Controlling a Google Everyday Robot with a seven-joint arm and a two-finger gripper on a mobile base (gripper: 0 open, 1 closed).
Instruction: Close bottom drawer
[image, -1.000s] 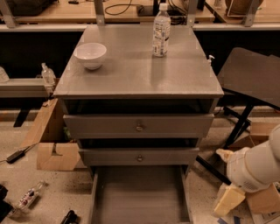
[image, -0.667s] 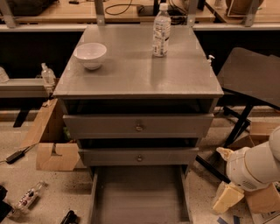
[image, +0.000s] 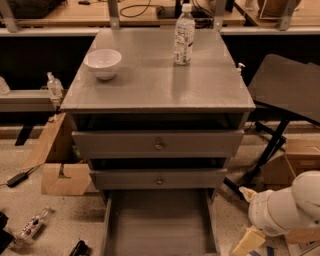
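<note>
The grey cabinet (image: 157, 90) has three drawers. The bottom drawer (image: 159, 222) is pulled far out, so I look down into its empty grey interior at the bottom centre. Its front and knob are cut off by the lower edge of the view. The middle drawer (image: 159, 179) and the top drawer (image: 158, 144) each stand slightly ajar, with small round knobs. My gripper (image: 248, 220) is at the end of the white arm (image: 287, 207) at the lower right. It is just to the right of the open bottom drawer's side and is not touching it.
A white bowl (image: 103, 62) and a clear water bottle (image: 184, 35) stand on the cabinet top. A dark table is to the right. Cardboard boxes lie on the floor at the left (image: 65, 177) and right (image: 292, 160). Small bottles and tools litter the floor at the left (image: 32, 225).
My arm and gripper have shifted slightly down and to the left, toward the open bottom drawer. The drawers and tabletop objects have not moved.
</note>
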